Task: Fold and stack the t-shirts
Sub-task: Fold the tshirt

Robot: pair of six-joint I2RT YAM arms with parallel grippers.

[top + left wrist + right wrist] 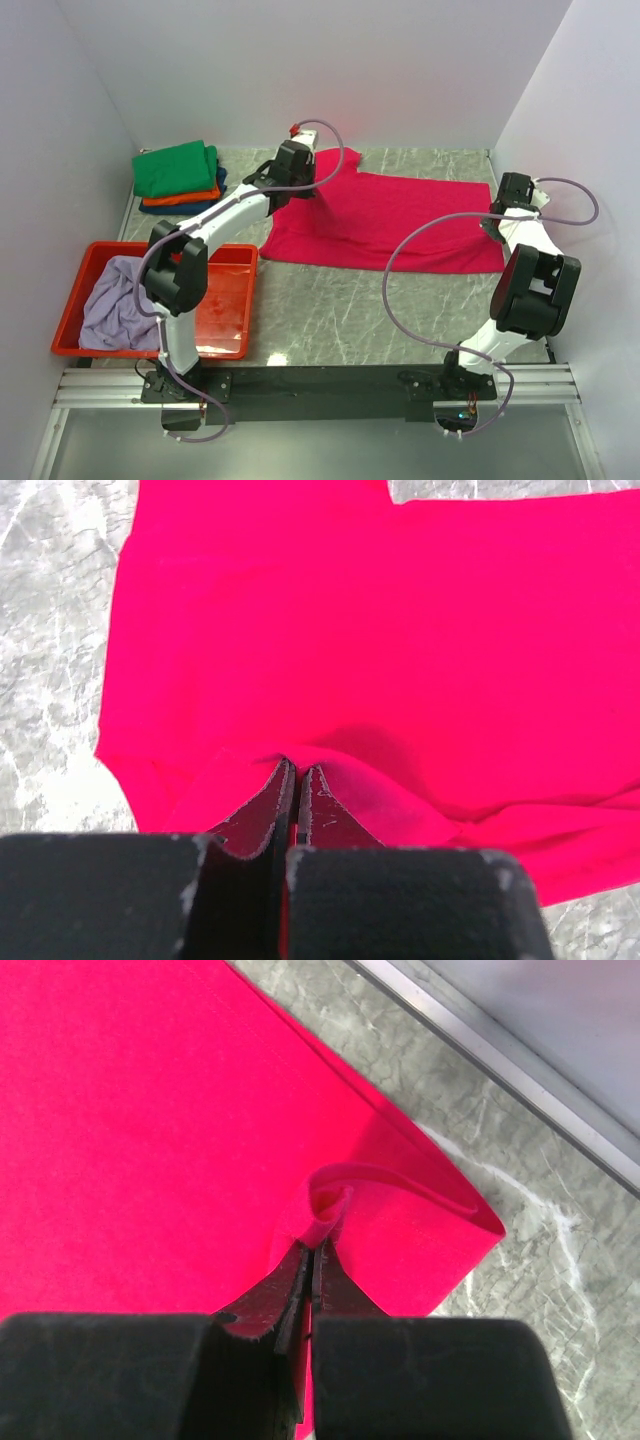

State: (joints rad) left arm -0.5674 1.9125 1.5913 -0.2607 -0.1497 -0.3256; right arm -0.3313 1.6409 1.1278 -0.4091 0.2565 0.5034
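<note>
Top external view: a crimson-pink t-shirt [390,220] lies folded in half lengthwise on the marbled desk [330,310], filling the upper centre and right of the frame. The left tool [297,770] grips the shirt at its left end; the left wrist camera shows the jaws closed with a ridge of pink cloth pinched between them. The right tool [318,1245] is likewise clamped on the shirt near its right-hand corner, where the fabric curls into a small loop just above the fingertips. At upper left, well apart from the pink shirt, a folded green t-shirt [178,168] tops a stack over an orange t-shirt [180,197] and a dark blue t-shirt [200,207]. At lower left, a pale lavender t-shirt [115,305] lies crumpled in a red tray [225,300], partly hidden by the left arm
</note>
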